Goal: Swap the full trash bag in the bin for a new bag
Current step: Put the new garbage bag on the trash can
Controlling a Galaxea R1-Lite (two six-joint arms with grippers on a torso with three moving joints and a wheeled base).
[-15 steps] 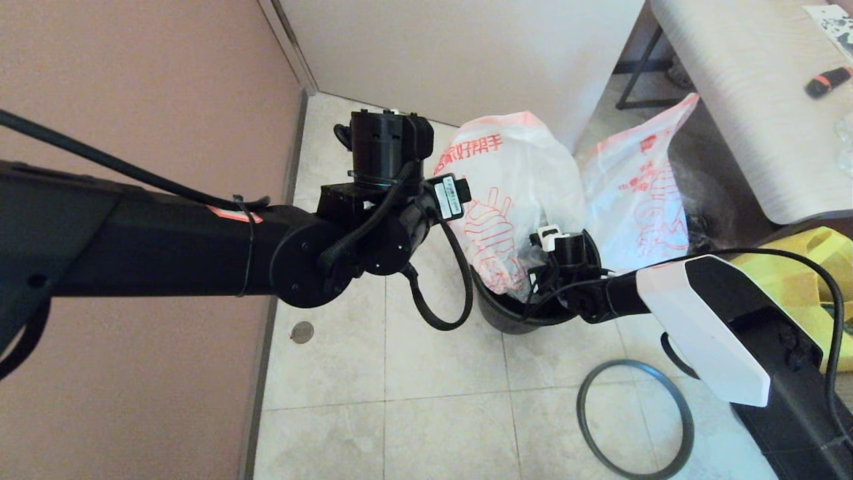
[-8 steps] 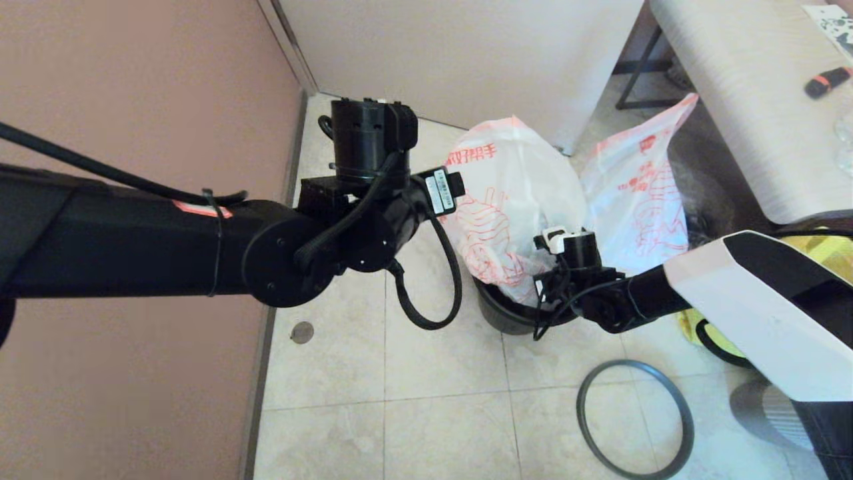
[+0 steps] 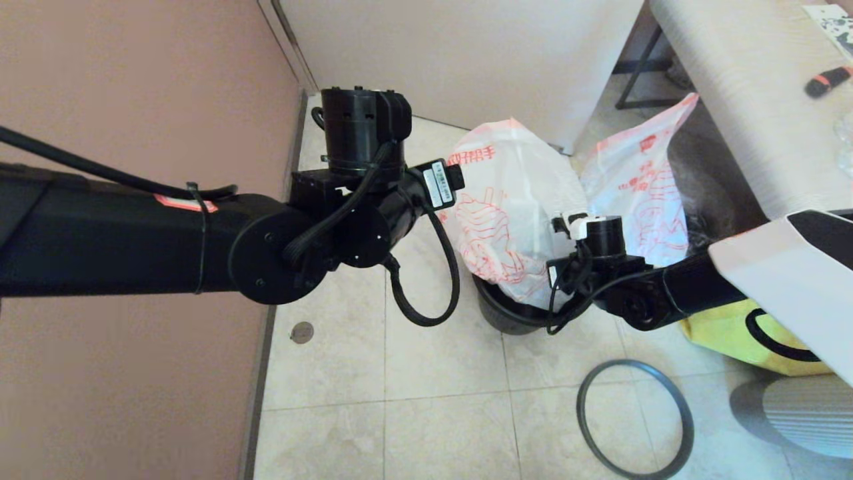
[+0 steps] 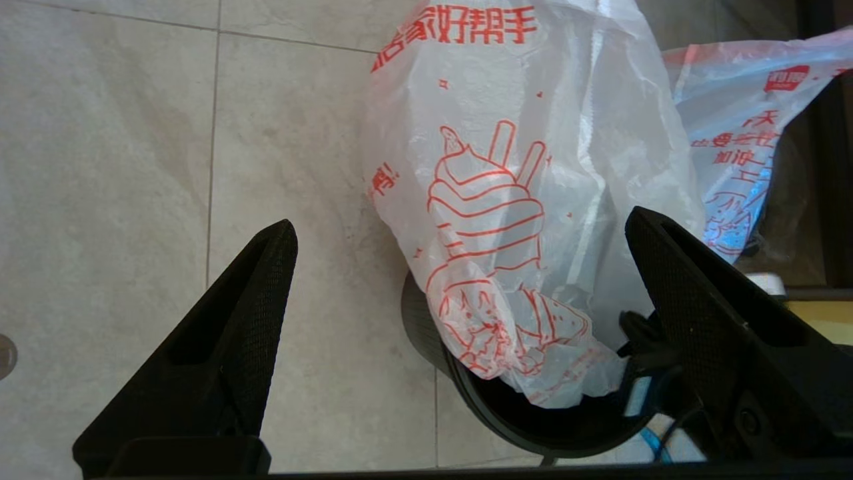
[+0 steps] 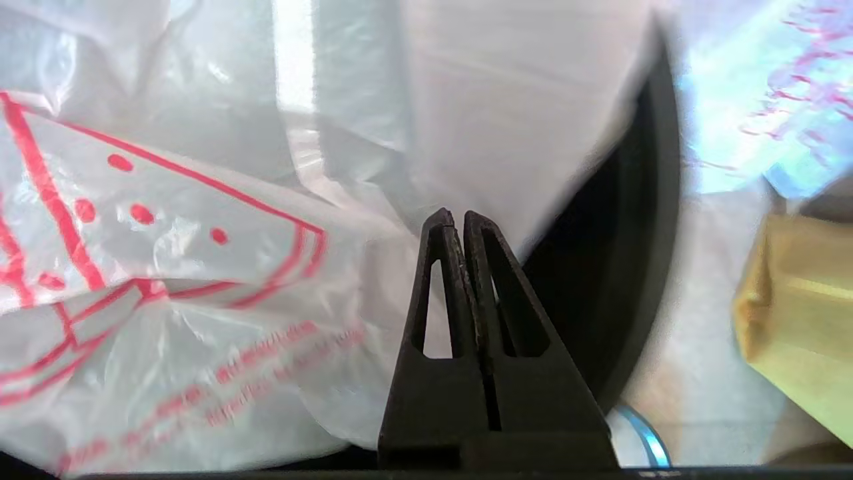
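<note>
Since a second ago my right claw [image 3: 572, 223] has risen, pinched shut on nothing, beside the new trash bag [image 3: 516, 200] in the bin [image 3: 496, 313]. Left claw [image 4: 460, 300] hangs wide above it, nearer.

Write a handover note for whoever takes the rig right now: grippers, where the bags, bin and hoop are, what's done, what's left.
Left gripper: open, hovering above the new bag, holding nothing.
Right gripper: shut at the new bag, beside the bin's inner wall; whether it pinches plastic cannot be told.
Full bag: out of the bin, on the floor behind it.
Hoop: off the bin, lying on the floor.
New bag: bottom in the bin, most of it above the rim.
Done: hoop removed, full bag lifted out.
Left: finish lining the bin with the new bag, refit the hoop.
</note>
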